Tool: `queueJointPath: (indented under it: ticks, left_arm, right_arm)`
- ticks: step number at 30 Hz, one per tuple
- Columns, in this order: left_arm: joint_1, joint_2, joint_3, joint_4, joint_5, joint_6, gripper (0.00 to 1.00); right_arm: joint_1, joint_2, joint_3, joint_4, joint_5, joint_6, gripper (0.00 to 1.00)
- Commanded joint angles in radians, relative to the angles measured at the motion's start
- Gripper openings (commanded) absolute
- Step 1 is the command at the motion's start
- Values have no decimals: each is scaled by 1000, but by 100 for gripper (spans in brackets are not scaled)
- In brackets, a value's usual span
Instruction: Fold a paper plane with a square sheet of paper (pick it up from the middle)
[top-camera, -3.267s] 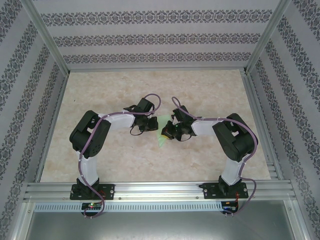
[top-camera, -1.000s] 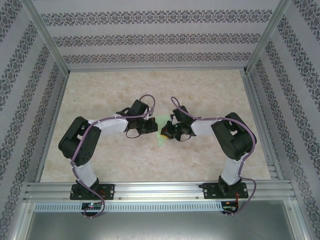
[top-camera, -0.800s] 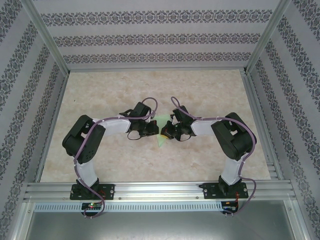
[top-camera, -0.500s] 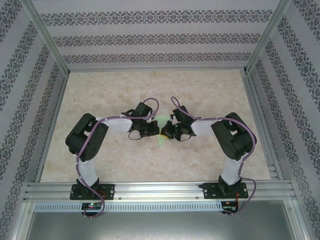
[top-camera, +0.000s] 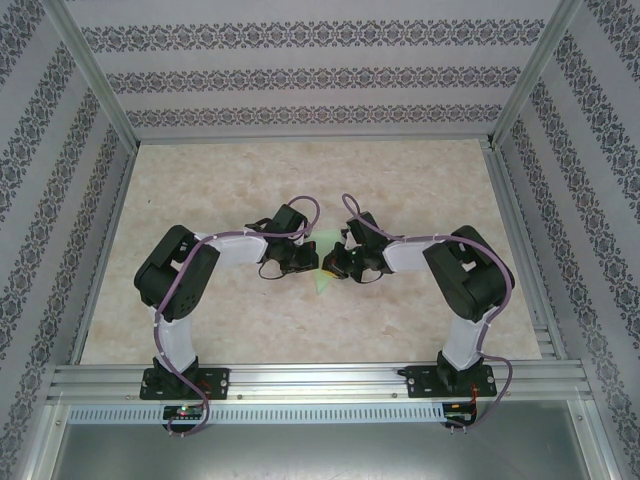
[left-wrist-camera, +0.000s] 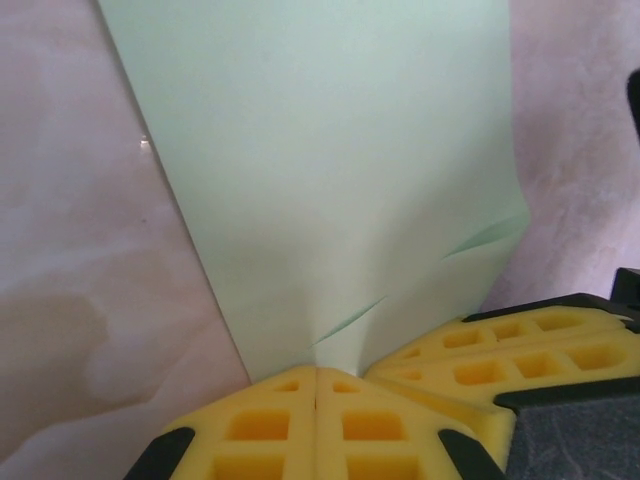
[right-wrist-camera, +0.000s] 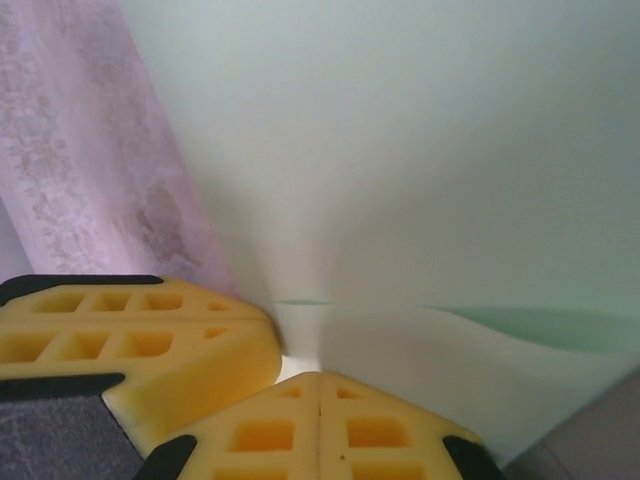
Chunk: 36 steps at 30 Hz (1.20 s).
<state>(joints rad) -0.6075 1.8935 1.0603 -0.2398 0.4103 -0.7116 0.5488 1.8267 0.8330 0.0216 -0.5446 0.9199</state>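
Observation:
The pale green sheet of paper (top-camera: 322, 282), folded and creased, sits between my two grippers at the table's middle. My left gripper (top-camera: 308, 262) is shut, and the paper (left-wrist-camera: 320, 150) narrows into the seam of its yellow fingertips (left-wrist-camera: 316, 372) with creases fanning out from there. Coming from the opposite side, my right gripper (top-camera: 331, 265) is shut as well, and the paper (right-wrist-camera: 420, 150) bends into its tips (right-wrist-camera: 320, 376). Each wrist view shows the other gripper's yellow fingers (left-wrist-camera: 520, 350) (right-wrist-camera: 150, 340) right beside its own. The paper plane's final shape does not show.
The marble-patterned table (top-camera: 300, 180) is ringed by an aluminium frame (top-camera: 300, 380) and patterned walls (top-camera: 320, 80). Both arms bend inward from their bases at the near edge, elbows out to the sides.
My left arm's elbow has swung right and inward, and its gripper has edged closer to the right one. A tip of green paper now shows above the two grippers. The right arm has barely moved.

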Motion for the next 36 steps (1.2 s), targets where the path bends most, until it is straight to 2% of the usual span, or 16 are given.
queueJointPath:
  ticks: [1, 13, 23, 30, 36]
  left_arm:
    - [-14, 28, 9, -97, -83, 26, 0]
    - [-22, 34, 15, -171, -156, 49, 0]
    - [-21, 42, 23, -202, -188, 75, 0]
    - [-24, 44, 23, -187, -182, 65, 0]
    - [-27, 49, 27, -174, -173, 55, 0]
  right_arm:
    - [-23, -49, -34, -26, 33, -43, 0]
    - [-90, -12, -61, 31, 8, -97, 0]
    - [-165, -21, 0, 7, 10, -131, 0]
    - [-144, -90, -33, 17, -1, -125, 0]
    - [-55, -136, -109, 53, -9, -82, 0]
